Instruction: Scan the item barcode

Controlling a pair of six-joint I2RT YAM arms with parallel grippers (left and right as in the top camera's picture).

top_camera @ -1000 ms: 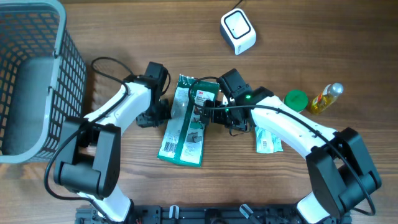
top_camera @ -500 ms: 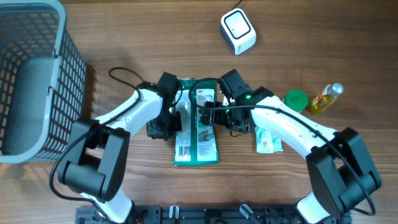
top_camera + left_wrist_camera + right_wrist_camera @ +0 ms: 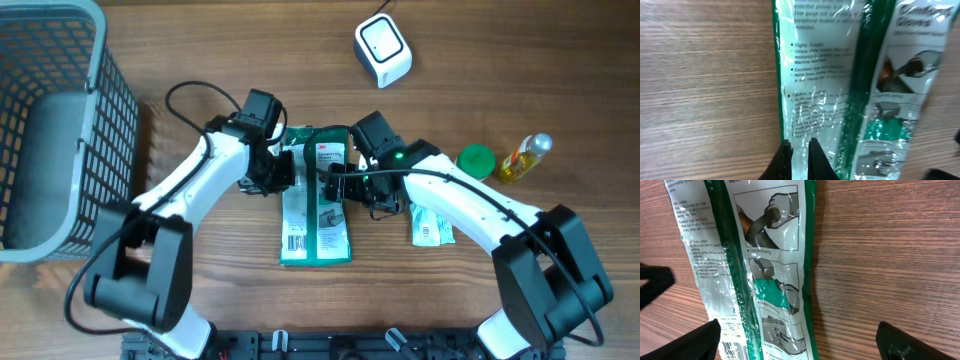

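Up the left side of the pack went the left tool (image 3: 277, 172), and it now sits by the top left corner. Its two fingers (image 3: 782, 167) are pressed together. They are right at the pack's left edge, over the clear part with the small print. I cannot tell if they pinch the plastic or just touch it.

The right tool (image 3: 335, 185) has not moved. Its fingers (image 3: 902, 345) are spread wide apart and hold nothing. It hangs over the top of the pack, with the green stripe and the glove pictures below it.

The pack (image 3: 318, 215) lies flat on the counter (image 3: 500, 60), between the two arms. A second ago it was slanted, and now it lies straight, long side up and down. Its barcode (image 3: 294, 240) faces up, near the bottom left corner.

The scanner (image 3: 383, 50) is a small white box. It stands well apart from the pack, up by the far edge.

A small packet (image 3: 430, 230) lies partly under the right arm. A green cap (image 3: 476, 160) and a yellow bottle (image 3: 525, 157) are to the right of it. A big grey basket (image 3: 110, 90) fills the far left.
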